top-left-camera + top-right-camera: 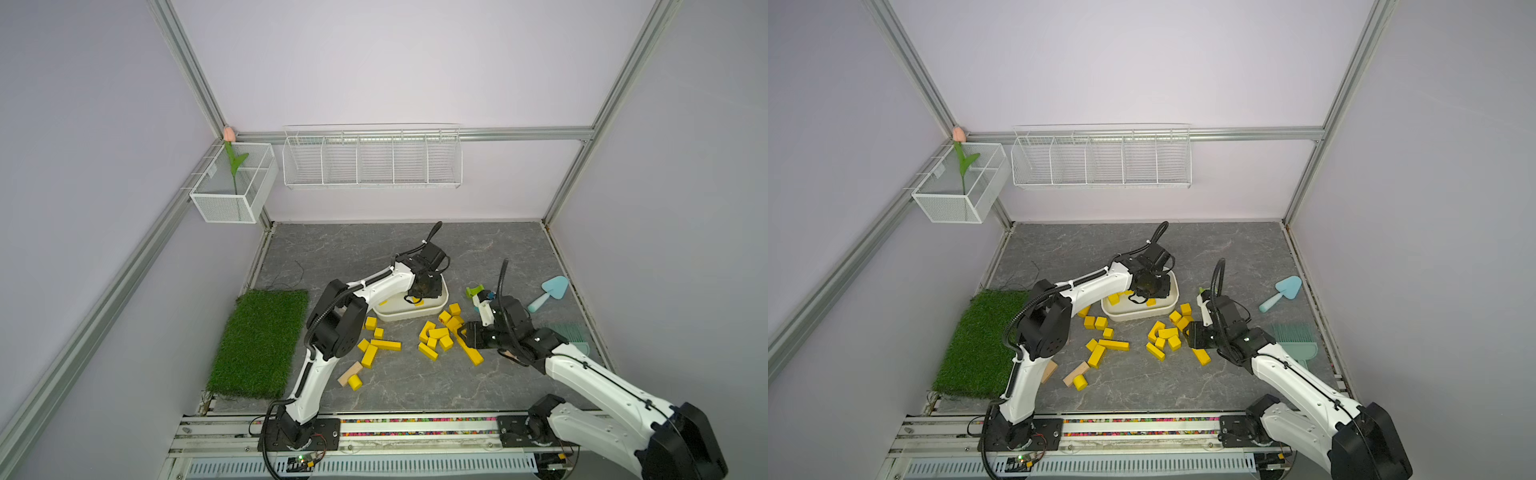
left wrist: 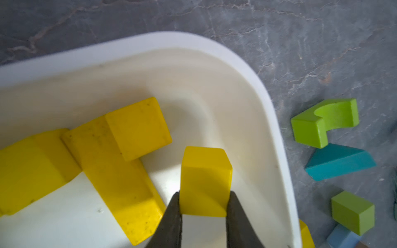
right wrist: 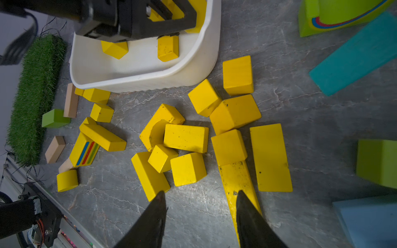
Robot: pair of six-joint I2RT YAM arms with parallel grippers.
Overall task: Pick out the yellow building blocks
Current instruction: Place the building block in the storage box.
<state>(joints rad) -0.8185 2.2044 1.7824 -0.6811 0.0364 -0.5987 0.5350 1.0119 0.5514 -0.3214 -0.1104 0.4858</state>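
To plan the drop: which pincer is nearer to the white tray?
Left. The left pincer hangs over the white tray, shut on a yellow block; the right pincer hovers outside it, open above loose yellow blocks.

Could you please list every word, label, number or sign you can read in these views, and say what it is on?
No readable text anywhere.
Yellow block: only blue, red and green stripes, no letters.
Green block: painted blue and red arc, no letters.
Circuit board at the front edge: any print too small to read.
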